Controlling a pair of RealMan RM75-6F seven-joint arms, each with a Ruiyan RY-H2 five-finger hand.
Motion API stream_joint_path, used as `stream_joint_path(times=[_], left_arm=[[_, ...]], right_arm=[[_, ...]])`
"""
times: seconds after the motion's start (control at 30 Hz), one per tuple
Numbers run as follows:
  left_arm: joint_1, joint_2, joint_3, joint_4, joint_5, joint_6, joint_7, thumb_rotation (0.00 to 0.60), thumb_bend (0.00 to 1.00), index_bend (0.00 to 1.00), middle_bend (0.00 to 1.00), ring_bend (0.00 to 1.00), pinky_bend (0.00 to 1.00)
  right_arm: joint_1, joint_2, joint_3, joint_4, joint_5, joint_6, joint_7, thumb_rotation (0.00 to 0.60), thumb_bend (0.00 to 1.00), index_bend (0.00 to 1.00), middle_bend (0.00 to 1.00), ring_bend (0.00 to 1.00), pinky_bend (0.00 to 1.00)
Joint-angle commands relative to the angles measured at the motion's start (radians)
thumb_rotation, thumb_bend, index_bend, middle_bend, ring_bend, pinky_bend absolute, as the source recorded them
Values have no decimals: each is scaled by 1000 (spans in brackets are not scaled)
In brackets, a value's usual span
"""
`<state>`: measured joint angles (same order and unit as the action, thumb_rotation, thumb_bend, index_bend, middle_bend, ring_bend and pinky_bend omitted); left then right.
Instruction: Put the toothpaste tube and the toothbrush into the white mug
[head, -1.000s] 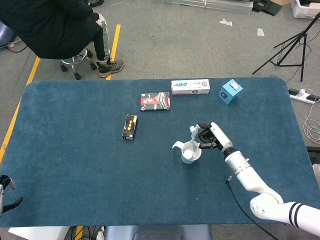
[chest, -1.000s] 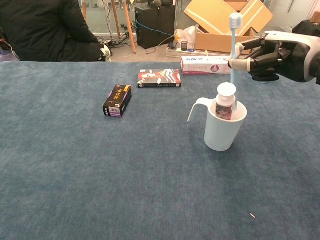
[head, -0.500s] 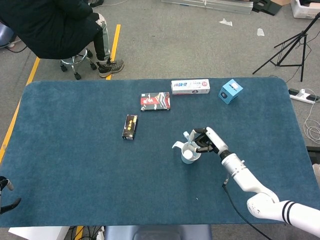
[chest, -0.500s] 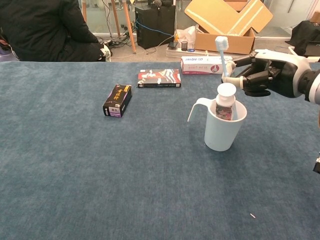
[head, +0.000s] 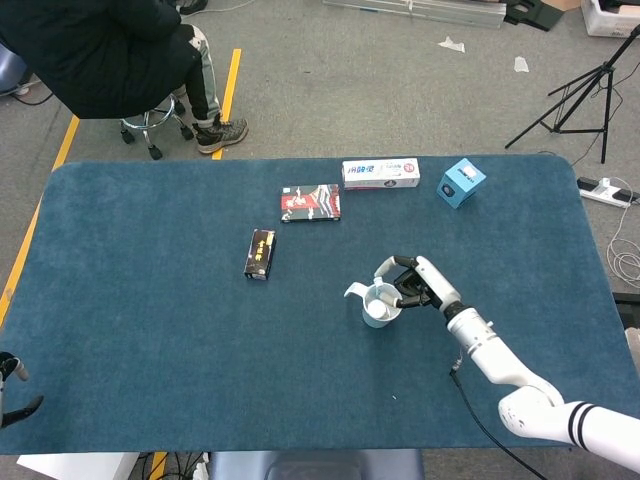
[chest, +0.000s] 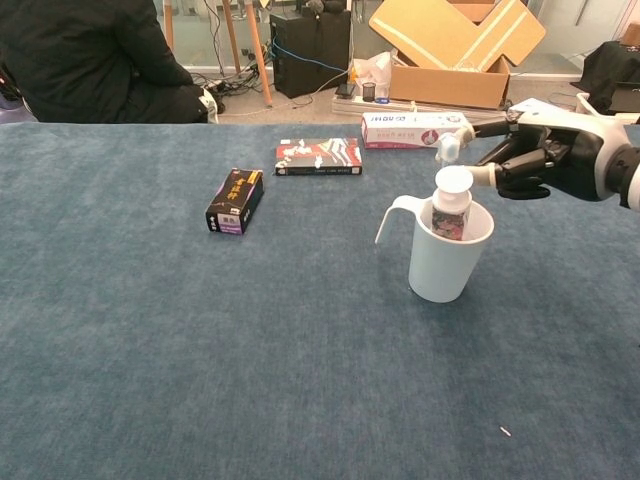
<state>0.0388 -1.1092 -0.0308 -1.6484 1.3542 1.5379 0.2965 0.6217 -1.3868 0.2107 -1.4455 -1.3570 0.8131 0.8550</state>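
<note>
While toothpaste tube (chest: 452, 206) is standing in white mug (chest: 447, 262), right hand (chest: 548, 160), pinching toothbrush (chest: 447, 149), is now lowering it, nearing completion.

The table (chest: 150, 350) is wearing a matt, napped blue cloth, looking like rough carpet; the white mug (chest: 440, 265) is showing smooth plastic with a faint sheen; the toothpaste tube (chest: 452, 205) is looking glossy, its cap smooth; the right hand (chest: 545, 160) is showing smooth white and black plastic shells.
</note>
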Motion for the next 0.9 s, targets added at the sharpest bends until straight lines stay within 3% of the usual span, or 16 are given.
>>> stream_joint_path(times=[0.03, 0.17, 0.3, 0.5, 0.7, 0.9], left_arm=[[-1, -1, 0, -1, 0, -1, 2, 600, 0, 535, 377, 305, 417], [-4, -1, -1, -5, 3, -3, 8, 600, 0, 535, 376, 305, 417], [-9, 2, -4, -18, 5, -5, 14, 600, 0, 535, 377, 305, 417], [-21, 4, -6, -38, 9, -17, 32, 600, 0, 535, 377, 305, 417], [-37, 6, -9, -52, 10, -32, 52, 600, 0, 535, 377, 305, 417], [-59, 10, -19, -66, 12, -47, 66, 600, 0, 535, 377, 305, 417]], right_arm=[[-4, 8, -2, -10, 0, 9, -9, 600, 164, 422, 1000, 1000, 1000], [-18, 34, -7, -45, -4, 40, -58, 600, 158, 401, 1000, 1000, 1000], [-42, 80, -18, -106, -3, 92, -183, 600, 152, 395, 1000, 996, 1000], [-91, 191, -46, -244, 17, 183, -491, 600, 132, 386, 1000, 954, 1000], [-172, 293, -84, -371, 83, 349, -946, 600, 112, 384, 996, 870, 1000], [-272, 377, -142, -483, 153, 488, -1215, 600, 106, 384, 789, 693, 983]])
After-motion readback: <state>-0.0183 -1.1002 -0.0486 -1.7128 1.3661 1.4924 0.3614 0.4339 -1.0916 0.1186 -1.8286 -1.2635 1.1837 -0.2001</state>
